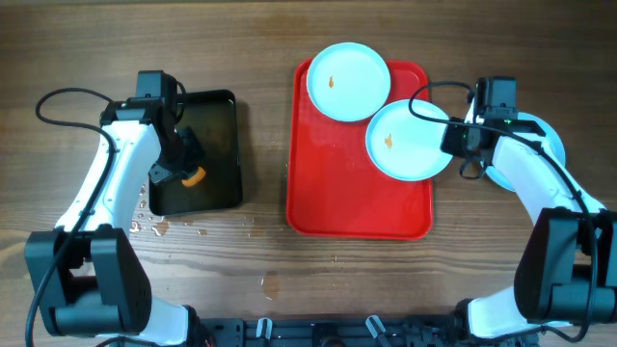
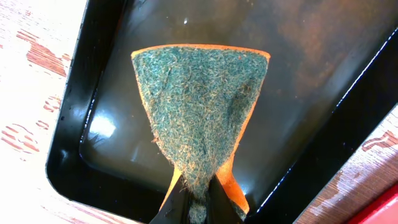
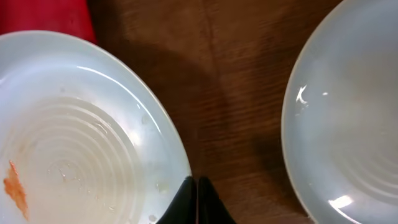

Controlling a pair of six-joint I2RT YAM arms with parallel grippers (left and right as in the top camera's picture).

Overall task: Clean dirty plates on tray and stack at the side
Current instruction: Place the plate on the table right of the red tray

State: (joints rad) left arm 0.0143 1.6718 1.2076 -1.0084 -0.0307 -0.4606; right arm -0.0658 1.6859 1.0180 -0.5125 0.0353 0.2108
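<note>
Left end effector (image 2: 198, 208) pinches fuzzy sponge (image 2: 199, 106); right end effector (image 3: 198, 202), glossy plate (image 3: 81, 143).

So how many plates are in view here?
3 plates: one at the red tray's far end, one overhanging its right edge, one on the table beside it, partly hidden under the right arm.

hand (image 3: 198, 186) pinches smeared plate (image 3: 74, 137) rim, second plate (image 3: 348, 112) nearby.

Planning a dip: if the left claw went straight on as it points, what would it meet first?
The sponge in the left claw would likely touch the black tray first; depth unclear.
</note>
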